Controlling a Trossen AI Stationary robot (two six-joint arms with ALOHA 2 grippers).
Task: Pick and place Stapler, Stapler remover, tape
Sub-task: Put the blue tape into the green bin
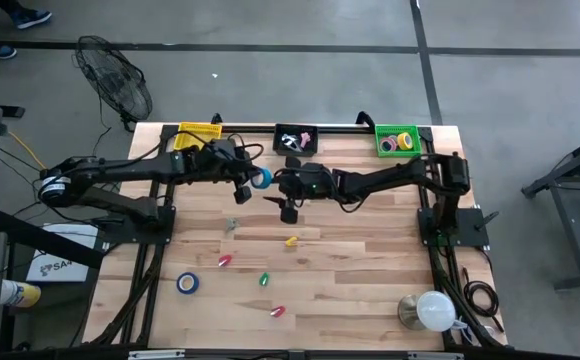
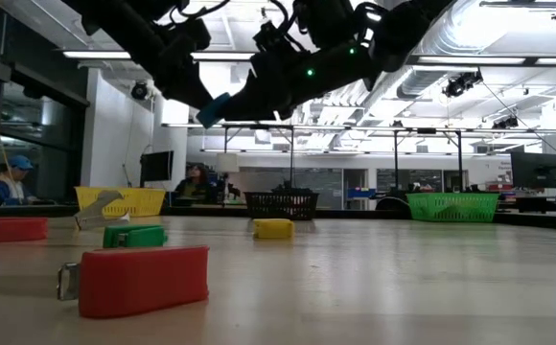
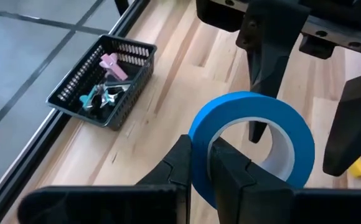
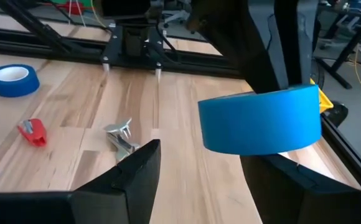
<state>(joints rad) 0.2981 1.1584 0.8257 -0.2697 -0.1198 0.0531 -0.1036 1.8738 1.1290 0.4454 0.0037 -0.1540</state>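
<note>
left wrist view shows the left pincer (image 3: 199, 165) closed on the wall of a blue tape roll (image 3: 255, 140), one finger inside the ring and one outside, holding it above the table (image 3: 168, 99). seen from above, this roll (image 1: 261, 178) hangs over the far middle of the table, between the two arms. the right pincer (image 4: 208, 168) stands wide open just beside the same roll (image 4: 261, 118), only one finger close to it, gripping nothing; from above the right pincer (image 1: 286, 203) sits just right of the roll.

just beyond them, at the table's far edge, is a black basket (image 3: 103, 81) holding a pink piece and some small metal pieces. to its left on that edge stands a yellow basket (image 1: 199, 133), and to its right a green basket (image 1: 398, 140) with tape rolls inside.

nearer the front, a second blue tape roll (image 1: 188, 283) lies flat on the table's left part. a metal stapler remover (image 4: 121, 135) lies on the wood left of centre, well apart from the held roll. small staplers are scattered across the near half: a yellow one (image 1: 291, 241), a green one (image 1: 264, 279), and red ones (image 1: 224, 261) and (image 1: 277, 312).
</note>
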